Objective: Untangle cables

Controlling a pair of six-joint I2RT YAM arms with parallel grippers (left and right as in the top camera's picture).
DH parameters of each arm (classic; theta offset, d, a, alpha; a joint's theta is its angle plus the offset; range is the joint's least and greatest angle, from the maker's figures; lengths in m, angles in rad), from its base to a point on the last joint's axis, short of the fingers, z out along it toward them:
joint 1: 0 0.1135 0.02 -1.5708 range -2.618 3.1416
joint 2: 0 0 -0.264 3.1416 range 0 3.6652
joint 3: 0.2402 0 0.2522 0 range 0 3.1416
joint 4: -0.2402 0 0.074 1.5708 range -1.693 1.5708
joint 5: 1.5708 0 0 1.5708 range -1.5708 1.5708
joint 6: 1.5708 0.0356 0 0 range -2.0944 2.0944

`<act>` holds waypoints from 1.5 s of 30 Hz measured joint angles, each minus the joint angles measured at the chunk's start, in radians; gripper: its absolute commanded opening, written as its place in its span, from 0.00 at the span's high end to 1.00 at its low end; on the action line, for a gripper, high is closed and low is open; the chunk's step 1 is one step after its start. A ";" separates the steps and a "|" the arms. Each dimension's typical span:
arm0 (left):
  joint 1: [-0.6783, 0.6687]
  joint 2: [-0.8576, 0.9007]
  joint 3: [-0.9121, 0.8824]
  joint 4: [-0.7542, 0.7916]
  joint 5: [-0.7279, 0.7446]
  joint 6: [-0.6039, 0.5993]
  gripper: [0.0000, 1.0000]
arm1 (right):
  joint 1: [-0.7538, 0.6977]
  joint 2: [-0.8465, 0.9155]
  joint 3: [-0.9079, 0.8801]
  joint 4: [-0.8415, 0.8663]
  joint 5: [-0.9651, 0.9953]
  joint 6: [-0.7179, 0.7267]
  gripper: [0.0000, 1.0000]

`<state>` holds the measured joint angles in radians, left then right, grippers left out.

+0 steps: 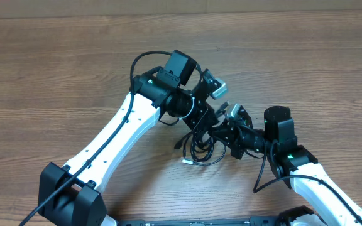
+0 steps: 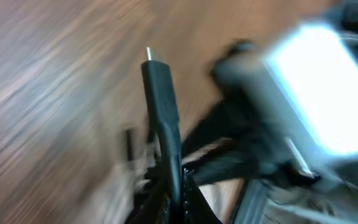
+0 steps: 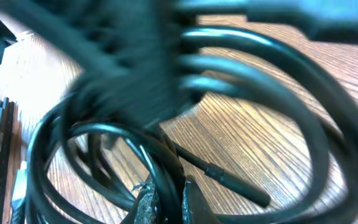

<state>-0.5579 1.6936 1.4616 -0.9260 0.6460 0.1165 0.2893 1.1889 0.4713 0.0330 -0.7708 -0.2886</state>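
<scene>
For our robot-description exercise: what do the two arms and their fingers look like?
Both the left arm and right arm have long white links with black joints and wrists. A thin black cable runs along the left arm's link. Small green lights glow on the black housings. The fingers are black.

Brown wood-grain tabletop (image 1: 55, 69) fills the overhead view, its grain running mostly left to right. A paler tan strip (image 1: 105, 4) lies along the far edge. Lighting is even, with faint shadows.
</scene>
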 measured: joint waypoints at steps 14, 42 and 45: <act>-0.005 -0.007 0.000 -0.006 -0.393 -0.241 0.96 | -0.008 0.014 0.000 0.207 -0.219 0.006 0.96; -0.006 -0.018 0.000 -0.026 -0.423 -0.219 0.95 | -0.053 0.016 -0.002 0.576 -0.388 0.373 0.96; -0.005 -0.018 0.000 -0.021 -0.435 -0.219 0.96 | -0.076 0.016 -0.002 0.576 -0.362 0.444 0.96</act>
<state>-0.5632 1.6752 1.4616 -0.9466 0.2115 -0.1024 0.2131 1.2049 0.4698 0.6086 -1.1332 0.1551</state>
